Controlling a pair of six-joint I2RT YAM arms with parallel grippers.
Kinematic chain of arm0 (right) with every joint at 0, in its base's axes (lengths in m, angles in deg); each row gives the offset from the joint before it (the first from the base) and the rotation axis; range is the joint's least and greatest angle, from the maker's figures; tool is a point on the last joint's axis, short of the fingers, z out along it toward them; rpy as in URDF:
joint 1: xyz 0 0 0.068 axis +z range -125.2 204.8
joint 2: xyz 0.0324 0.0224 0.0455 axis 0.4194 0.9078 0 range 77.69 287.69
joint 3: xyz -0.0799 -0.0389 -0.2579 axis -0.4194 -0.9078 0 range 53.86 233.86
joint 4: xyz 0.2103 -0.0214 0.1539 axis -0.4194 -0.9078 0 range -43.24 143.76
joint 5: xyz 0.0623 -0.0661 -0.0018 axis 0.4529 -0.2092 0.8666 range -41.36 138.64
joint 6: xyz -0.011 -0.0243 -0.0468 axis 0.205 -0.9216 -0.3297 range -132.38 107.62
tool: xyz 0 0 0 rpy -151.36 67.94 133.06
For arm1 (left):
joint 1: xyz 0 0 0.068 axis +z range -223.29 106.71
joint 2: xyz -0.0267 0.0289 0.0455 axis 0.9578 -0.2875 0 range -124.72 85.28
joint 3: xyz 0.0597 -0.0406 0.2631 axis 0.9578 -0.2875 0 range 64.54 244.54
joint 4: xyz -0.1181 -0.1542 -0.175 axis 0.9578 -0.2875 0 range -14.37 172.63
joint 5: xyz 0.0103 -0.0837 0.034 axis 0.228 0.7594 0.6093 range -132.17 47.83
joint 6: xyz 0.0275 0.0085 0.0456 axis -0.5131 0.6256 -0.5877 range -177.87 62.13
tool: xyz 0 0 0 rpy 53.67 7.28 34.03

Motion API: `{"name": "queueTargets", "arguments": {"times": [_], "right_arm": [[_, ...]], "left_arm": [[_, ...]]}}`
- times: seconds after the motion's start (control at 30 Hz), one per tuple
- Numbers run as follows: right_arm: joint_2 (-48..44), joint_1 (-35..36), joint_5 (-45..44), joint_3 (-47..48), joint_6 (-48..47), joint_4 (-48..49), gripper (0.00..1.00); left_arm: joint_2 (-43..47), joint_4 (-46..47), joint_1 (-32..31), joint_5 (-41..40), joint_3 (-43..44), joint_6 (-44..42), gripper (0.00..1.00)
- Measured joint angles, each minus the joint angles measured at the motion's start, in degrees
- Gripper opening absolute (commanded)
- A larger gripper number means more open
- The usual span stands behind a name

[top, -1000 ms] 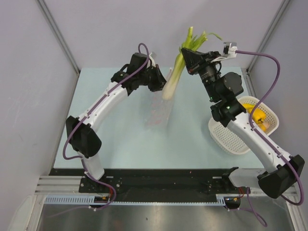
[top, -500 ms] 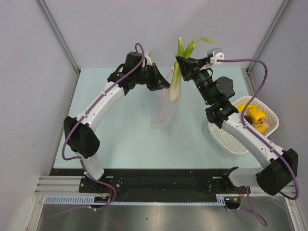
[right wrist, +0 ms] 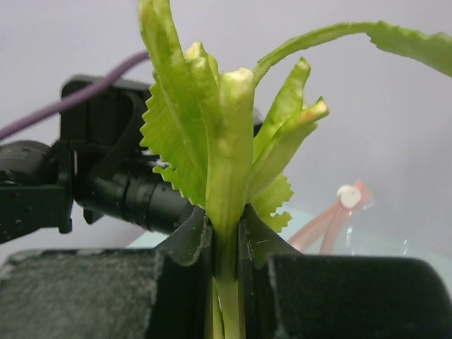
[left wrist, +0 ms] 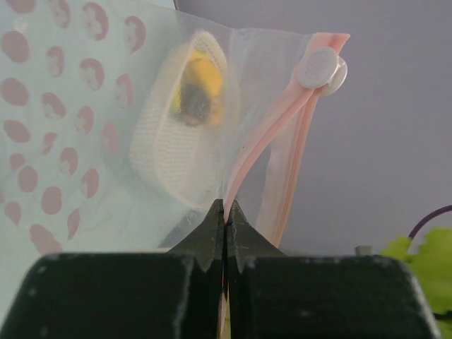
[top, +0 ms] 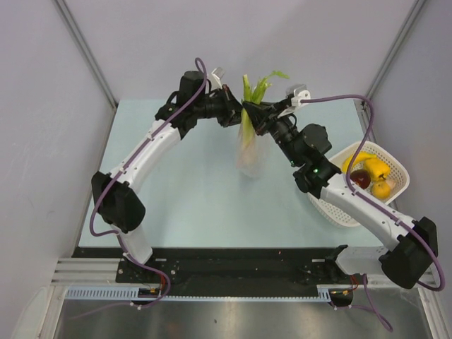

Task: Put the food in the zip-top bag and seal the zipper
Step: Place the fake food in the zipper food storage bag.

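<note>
My left gripper [top: 237,113] is shut on the pink zipper [left wrist: 263,145] at the top edge of the clear zip-top bag [top: 249,157], which hangs from it above the table. A white slider [left wrist: 321,68] sits at the zipper's end. My right gripper [top: 251,115] is shut on the leek [top: 247,99] just below its green leaves [right wrist: 226,127]. The leek's pale lower end [top: 245,140] is well down in the bag. The banana [top: 359,159], the dark red fruit [top: 361,179] and the orange fruit [top: 382,189] lie in the basket.
The white perforated basket [top: 332,206] stands at the table's right edge, under my right forearm. Both grippers meet high over the back middle of the pale table [top: 183,191]. Grey walls close in behind and at both sides.
My right gripper has carried the leek left and down into the bag. My left gripper has raised the bag, and the two grippers now nearly touch.
</note>
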State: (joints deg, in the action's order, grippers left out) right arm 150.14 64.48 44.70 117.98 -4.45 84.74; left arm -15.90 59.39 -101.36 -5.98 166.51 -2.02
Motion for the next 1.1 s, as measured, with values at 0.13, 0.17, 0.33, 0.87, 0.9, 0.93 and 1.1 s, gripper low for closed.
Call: {"name": "queueTargets", "arguments": {"times": [0.13, 0.17, 0.33, 0.87, 0.9, 0.93, 1.1], "right_arm": [[0.0, 0.55, -3.1, -1.75, 0.28, -1.95, 0.0], [0.0, 0.52, -3.61, -2.47, -0.04, -1.92, 0.0], [-0.02, -0.68, -3.37, -5.14, -1.51, -1.18, 0.0], [1.09, -2.14, -0.83, -5.66, -3.85, 2.4, 0.0], [1.4, -1.9, -0.13, -5.66, -4.9, 3.41, 0.0], [1.62, -1.66, 0.46, -5.73, -5.79, 4.17, 0.0], [1.46, -0.7, 7.19, -8.81, -12.39, 8.48, 0.0]], "left_arm": [[0.0, 1.16, 0.2, 0.26, 0.0, 1.27, 0.0], [0.0, 1.29, 0.24, 0.26, 0.0, 1.42, 0.0], [0.0, 1.33, 0.98, 0.17, -0.09, 2.84, 0.0], [1.64, 2.89, 1.36, 0.28, -5.44, 7.45, 0.0], [1.66, 3.02, 1.36, 0.26, -5.55, 7.82, 0.0], [1.66, 3.06, 1.36, 0.26, -5.55, 8.26, 0.0], [1.73, 3.08, 1.38, 0.28, -5.55, 10.21, 0.0]]}}
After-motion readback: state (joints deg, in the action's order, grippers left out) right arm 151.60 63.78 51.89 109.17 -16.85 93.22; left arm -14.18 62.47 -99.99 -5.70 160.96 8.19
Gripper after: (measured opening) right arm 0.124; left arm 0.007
